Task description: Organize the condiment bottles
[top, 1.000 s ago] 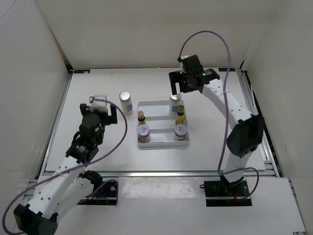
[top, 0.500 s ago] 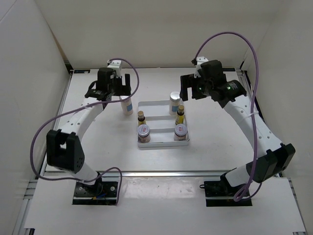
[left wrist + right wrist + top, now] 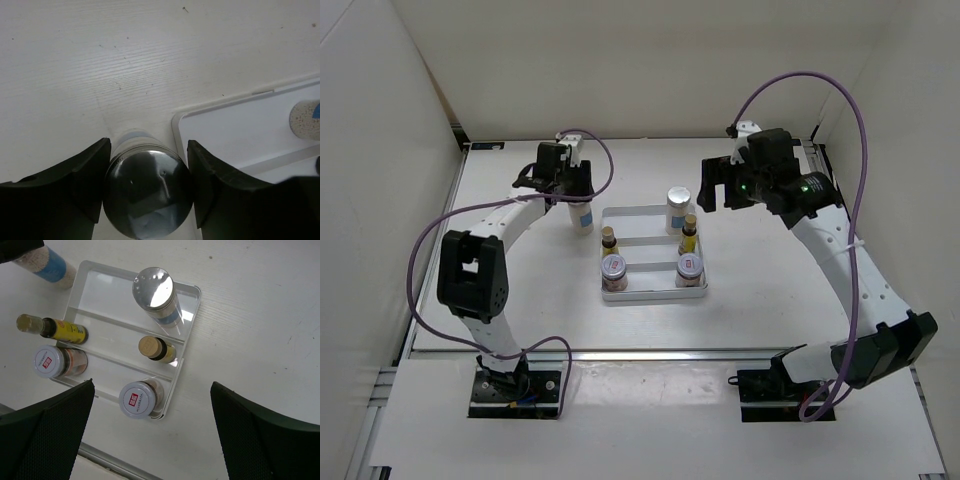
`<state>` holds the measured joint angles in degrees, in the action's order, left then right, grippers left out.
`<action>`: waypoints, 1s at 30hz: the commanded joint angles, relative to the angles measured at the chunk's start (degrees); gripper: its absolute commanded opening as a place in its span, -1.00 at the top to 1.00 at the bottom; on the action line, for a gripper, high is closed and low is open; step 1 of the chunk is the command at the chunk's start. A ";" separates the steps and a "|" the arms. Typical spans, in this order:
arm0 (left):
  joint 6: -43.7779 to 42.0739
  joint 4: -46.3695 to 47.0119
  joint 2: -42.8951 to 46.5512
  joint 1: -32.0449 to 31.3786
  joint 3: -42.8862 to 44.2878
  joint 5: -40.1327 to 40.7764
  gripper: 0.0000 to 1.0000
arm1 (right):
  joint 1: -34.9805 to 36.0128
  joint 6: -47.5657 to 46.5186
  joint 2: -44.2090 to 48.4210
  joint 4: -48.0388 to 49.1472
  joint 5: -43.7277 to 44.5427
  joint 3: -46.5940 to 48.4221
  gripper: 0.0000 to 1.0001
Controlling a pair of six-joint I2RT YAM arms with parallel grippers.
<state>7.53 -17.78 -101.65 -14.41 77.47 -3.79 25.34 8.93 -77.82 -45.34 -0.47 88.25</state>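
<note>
L claw (image 3: 148, 150) grips bottle (image 3: 147, 195) btwn its fingers, standing on surface (image 3: 100, 60); tray (image 3: 225, 120) just to its right. R claw (image 3: 152, 385) wide, empty, tray below. Step: grasping last loose one. Next: open L claw, let go of it where it stands.

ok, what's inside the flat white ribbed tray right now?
Five: one tall white silver-capped bottle, two slim amber bottles, two squat red-marked-lid jars. Back-left slot bare. White tray floor under each is hidden.
</note>
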 commanded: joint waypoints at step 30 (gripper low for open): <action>4.33 1.08 5.93 -10.45 6.38 -3.24 0.57 | -0.12 0.83 3.55 -1.50 -4.36 -4.31 -1.00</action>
<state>10.20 -20.97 -97.25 -23.42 84.97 -4.58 25.34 10.04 -75.79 -46.61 -4.67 83.55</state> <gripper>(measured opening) 0.703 0.998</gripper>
